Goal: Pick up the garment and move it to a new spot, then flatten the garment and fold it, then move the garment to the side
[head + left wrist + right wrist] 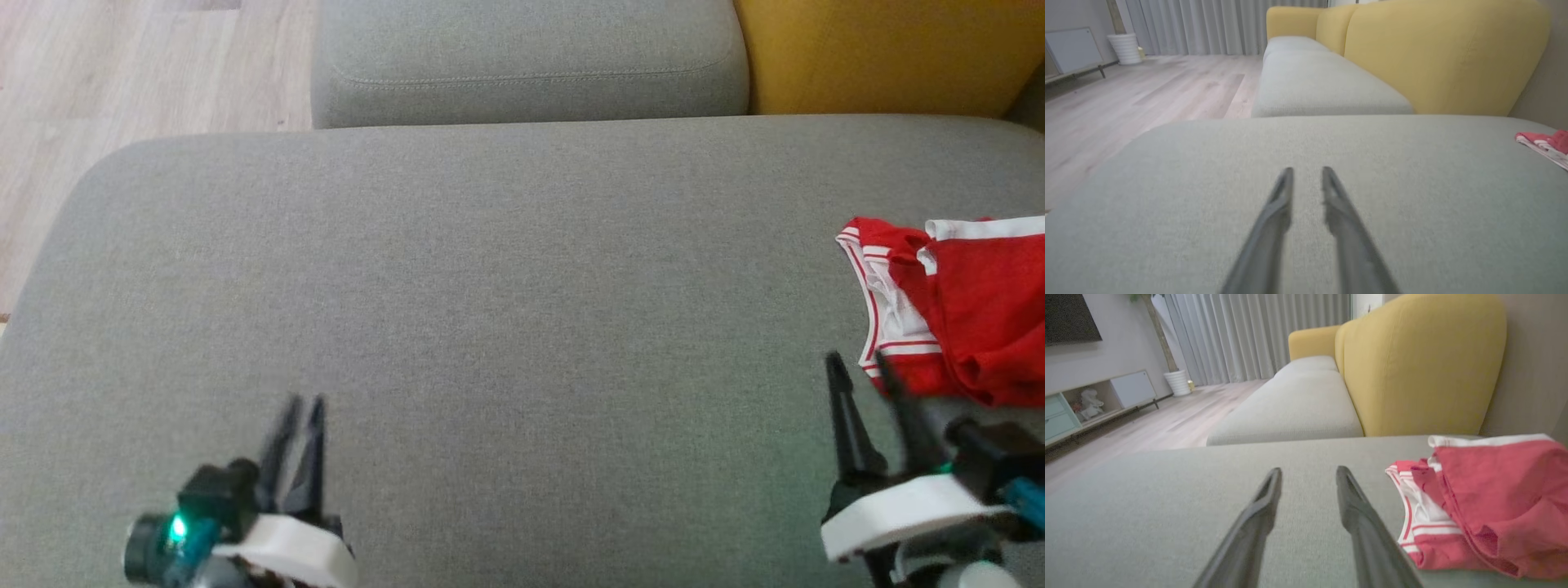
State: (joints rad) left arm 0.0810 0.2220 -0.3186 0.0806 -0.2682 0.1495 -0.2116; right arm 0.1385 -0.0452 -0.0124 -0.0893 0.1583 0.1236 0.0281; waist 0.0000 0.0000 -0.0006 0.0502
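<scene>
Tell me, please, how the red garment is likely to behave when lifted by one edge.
The red garment lies crumpled in soft folds, so it will probably hang limp when lifted. It looks thin, so likely light. Pushed across the grey cushion, it would probably bunch rather than slide.

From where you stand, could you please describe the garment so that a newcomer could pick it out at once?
Start at the yellow sofa back and find the wide grey seat before it. Near that seat's right edge, close to the right gripper, lies the garment. It is the one crumpled red cloth with white trim there.
</scene>
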